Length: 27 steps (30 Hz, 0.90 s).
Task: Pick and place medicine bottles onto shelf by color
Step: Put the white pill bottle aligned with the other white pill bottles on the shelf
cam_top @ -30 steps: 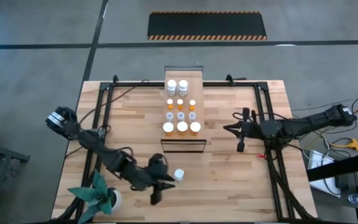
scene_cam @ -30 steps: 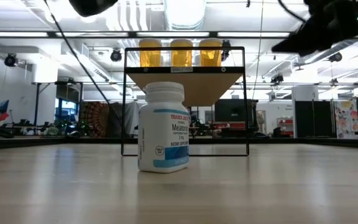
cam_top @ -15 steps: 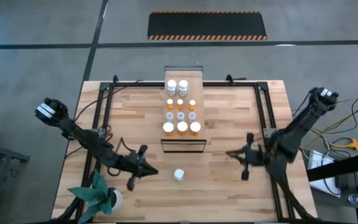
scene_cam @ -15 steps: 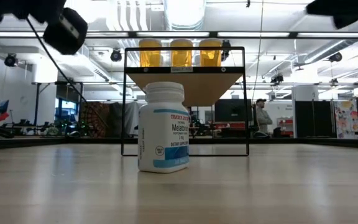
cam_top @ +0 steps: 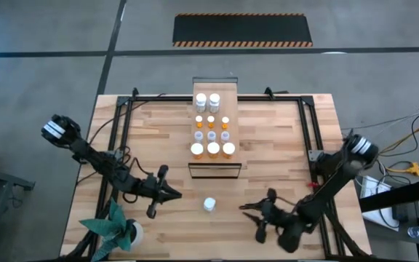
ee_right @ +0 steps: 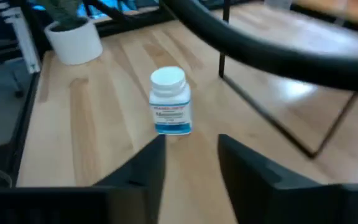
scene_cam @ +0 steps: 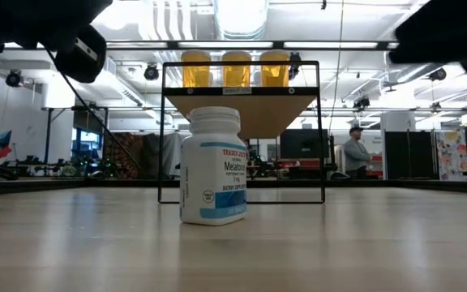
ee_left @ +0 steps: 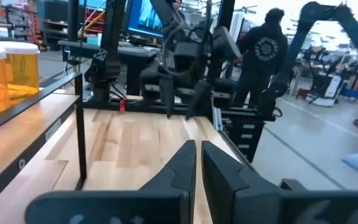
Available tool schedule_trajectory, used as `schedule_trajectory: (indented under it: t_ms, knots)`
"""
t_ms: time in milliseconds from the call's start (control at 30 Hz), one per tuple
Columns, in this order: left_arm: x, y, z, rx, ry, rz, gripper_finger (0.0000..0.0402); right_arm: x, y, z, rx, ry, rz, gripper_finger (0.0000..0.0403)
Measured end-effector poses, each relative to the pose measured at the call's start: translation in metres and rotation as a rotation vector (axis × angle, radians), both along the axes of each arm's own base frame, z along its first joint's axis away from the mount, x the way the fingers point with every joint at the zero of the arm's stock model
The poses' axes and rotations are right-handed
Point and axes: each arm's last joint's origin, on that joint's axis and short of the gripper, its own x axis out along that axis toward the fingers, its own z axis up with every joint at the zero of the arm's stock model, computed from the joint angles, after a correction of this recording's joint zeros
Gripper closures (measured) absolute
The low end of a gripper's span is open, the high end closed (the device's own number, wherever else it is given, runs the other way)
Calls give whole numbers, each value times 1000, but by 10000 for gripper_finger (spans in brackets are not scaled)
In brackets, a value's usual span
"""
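A white melatonin bottle (cam_top: 209, 204) stands upright on the desk (cam_top: 268, 145), lower centre, below the bottle-lined shelf (cam_top: 214, 172). The right claw (cam_top: 255, 216), fingers parted and empty, sits at its right; the left claw (cam_top: 167, 193), nearly closed and empty, left.

Bright ceiling strip lights (scene_cam: 242, 16) flare overhead; the table (scene_cam: 233, 251) lies evenly lit, wrist-view fingers (ee_right: 135, 174) blurred close up.
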Motion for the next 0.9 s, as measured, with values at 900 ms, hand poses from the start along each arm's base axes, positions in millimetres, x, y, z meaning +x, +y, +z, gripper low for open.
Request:
schedule_trajectory:
  t_ms: [900]
  knots:
    - [0, 0, -4, 44, 21, 16, 394, 141, -25, -32, -81, 99, -47, 139]
